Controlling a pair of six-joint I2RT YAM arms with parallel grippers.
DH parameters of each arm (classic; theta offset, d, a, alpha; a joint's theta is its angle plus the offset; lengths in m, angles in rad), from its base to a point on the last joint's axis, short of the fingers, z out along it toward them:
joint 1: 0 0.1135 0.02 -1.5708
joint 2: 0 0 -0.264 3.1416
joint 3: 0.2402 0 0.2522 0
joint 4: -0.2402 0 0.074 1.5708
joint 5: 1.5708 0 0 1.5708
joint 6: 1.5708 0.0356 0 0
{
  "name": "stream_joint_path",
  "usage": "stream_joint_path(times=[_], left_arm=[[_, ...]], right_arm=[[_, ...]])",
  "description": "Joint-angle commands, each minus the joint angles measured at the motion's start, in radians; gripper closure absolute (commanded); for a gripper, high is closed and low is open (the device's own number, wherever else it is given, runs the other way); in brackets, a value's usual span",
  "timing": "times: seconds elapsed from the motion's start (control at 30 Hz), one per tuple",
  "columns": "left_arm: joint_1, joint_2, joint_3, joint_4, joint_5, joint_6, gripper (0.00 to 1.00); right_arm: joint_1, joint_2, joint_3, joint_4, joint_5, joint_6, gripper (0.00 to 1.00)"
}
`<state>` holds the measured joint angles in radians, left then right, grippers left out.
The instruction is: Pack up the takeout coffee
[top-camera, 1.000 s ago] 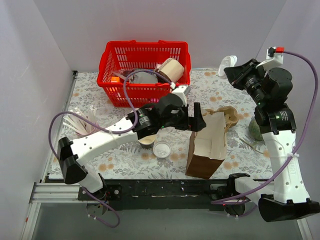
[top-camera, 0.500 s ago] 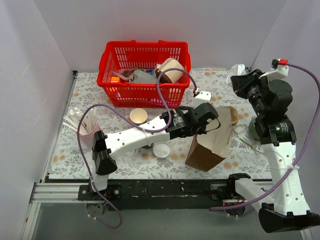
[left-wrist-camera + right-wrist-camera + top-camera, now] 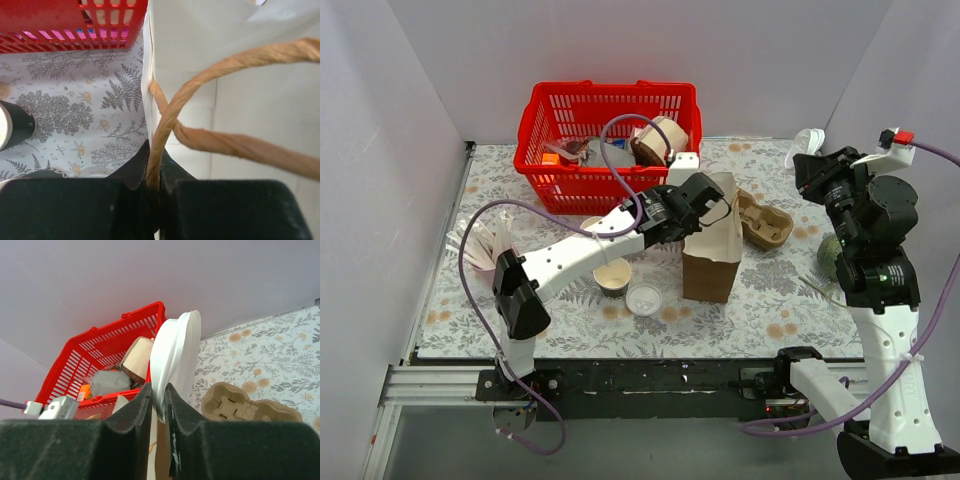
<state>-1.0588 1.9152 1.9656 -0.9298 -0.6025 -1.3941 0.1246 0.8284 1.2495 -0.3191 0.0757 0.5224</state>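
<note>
Bag (image 3: 712, 262): now stood upright (tilted a moment ago), handle (image 3: 172, 117) pinched by left jaws; lid (image 3: 175, 355) pinched by right jaws; coffee (image 3: 644, 297) yet to be packed

Back wall (image 3: 620, 50): plain pale lilac-white panel, spans upper frame. Left side wall (image 3: 380, 180) and right side wall (image 3: 920, 60): same matte panels, angled inward, forming three-sided booth. Tabletop (image 3: 760, 310): white cloth with grey fern and tan flower print, centre frame. Black bar (image 3: 650, 378) along table's near edge, lower centre. Silver aluminium rail (image 3: 430, 385), lower left. Grey floor (image 3: 650, 450), bottom strip. Light even, diffuse, soft shadows.
</note>
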Motion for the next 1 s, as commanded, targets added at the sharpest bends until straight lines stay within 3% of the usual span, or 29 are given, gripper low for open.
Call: stream_joint_path(times=[0.0, 0.17, 0.3, 0.6, 0.73, 0.77, 0.8, 0.9, 0.97], left_arm=[[0.055, -0.117, -0.068, 0.146, 0.088, 0.064, 1.0], [0.105, -0.015, 0.085, 0.101, 0.11, 0.128, 1.0], [0.151, 0.036, 0.101, 0.155, 0.23, 0.144, 1.0], [0.184, 0.107, 0.095, 0.377, 0.279, 0.152, 1.0], [0.187, 0.159, 0.186, 0.387, 0.25, 0.147, 1.0], [0.186, 0.166, 0.2, 0.376, 0.25, 0.142, 0.96], [0.186, 0.169, 0.207, 0.365, 0.253, 0.138, 0.78], [0.186, 0.125, 0.149, 0.367, 0.283, 0.139, 0.64], [0.186, 0.098, 0.086, 0.387, 0.296, 0.138, 0.5]], right_arm=[[-0.002, 0.023, 0.008, 0.049, -0.007, -0.015, 0.79], [-0.003, 0.028, 0.005, 0.048, 0.002, -0.021, 0.79], [-0.002, 0.02, 0.002, 0.049, 0.004, -0.024, 0.79], [-0.003, -0.012, -0.007, 0.052, 0.021, -0.03, 0.79], [-0.002, -0.011, -0.01, 0.055, 0.026, -0.032, 0.79], [-0.002, -0.009, -0.009, 0.052, 0.024, -0.033, 0.79], [-0.003, -0.006, -0.007, 0.048, 0.019, -0.035, 0.79], [-0.002, -0.006, 0.01, 0.026, -0.011, -0.036, 0.79], [-0.002, -0.026, 0.034, 0.018, -0.042, -0.051, 0.79]])
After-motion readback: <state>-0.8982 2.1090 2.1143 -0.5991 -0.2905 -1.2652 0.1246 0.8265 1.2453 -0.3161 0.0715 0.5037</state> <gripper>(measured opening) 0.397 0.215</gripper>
